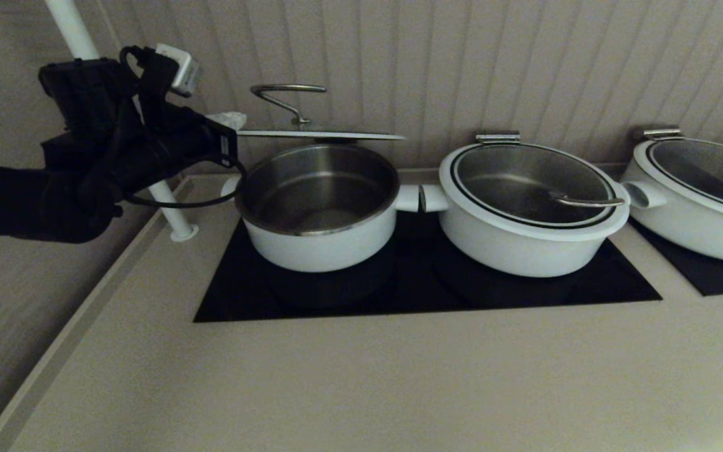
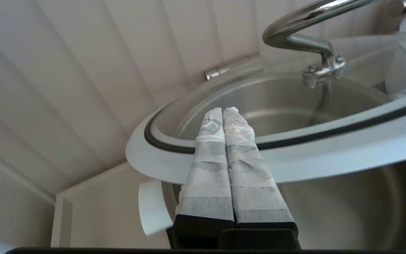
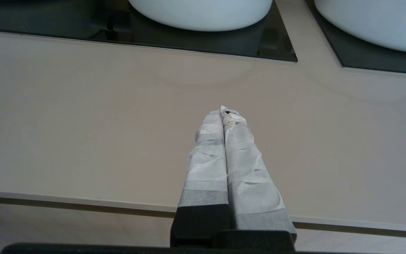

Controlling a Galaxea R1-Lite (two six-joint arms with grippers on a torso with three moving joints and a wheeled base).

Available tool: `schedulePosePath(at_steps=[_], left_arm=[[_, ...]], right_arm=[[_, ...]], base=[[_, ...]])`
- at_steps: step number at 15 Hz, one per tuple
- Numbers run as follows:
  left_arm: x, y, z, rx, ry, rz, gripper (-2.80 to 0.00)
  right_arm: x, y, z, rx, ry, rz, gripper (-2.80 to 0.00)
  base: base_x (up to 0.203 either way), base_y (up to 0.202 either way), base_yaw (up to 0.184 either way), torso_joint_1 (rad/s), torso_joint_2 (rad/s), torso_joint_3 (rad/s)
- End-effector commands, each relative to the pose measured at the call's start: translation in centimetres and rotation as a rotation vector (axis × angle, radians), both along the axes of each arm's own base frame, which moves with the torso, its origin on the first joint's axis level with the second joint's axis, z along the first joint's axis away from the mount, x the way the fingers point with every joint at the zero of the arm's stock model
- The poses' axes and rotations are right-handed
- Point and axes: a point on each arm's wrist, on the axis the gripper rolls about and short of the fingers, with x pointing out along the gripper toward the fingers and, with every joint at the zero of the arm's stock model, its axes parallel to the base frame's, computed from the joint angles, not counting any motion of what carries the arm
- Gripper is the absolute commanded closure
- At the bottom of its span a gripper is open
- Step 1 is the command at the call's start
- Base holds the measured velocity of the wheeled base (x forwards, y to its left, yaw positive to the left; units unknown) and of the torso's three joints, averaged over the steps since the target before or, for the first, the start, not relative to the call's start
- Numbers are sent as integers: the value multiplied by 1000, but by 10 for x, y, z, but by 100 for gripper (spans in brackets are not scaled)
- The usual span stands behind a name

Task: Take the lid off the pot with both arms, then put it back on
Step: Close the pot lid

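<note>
**Lid tilted up above the open pot**

On the bench point(image 1: 361, 376), the pot point(image 1: 317, 216) stands uncovered near the back left corner. The lid point(image 1: 321, 134) stands tilted above it. The left pincer point(image 2: 227, 112) is shut at the lid's white rim. The right pincer point(image 3: 226, 113), fingers pressed together and holding nothing, hovers over the front edge.

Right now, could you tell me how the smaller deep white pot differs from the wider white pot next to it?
The smaller deep white pot stands uncovered, its white-rimmed glass lid raised, left gripper at the rim; the wider white pot has its glass lid closed. The smaller pot is deeper and narrower than the wider one. Both are steel-lined, on the black cooktop.
</note>
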Motion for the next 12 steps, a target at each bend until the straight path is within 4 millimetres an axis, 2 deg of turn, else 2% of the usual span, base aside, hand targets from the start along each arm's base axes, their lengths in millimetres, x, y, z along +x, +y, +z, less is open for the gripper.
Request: schedulePosePath(at_steps=[1, 12], left_arm=[[-4, 1, 0, 1, 1, 0, 0], [-12, 1, -11, 10, 41, -3, 0]], right_arm=[[0, 0, 0, -1, 2, 1, 0], [0, 0, 0, -1, 2, 1, 0]], base=[[0, 0, 0, 0, 0, 0], [0, 0, 0, 0, 0, 0]])
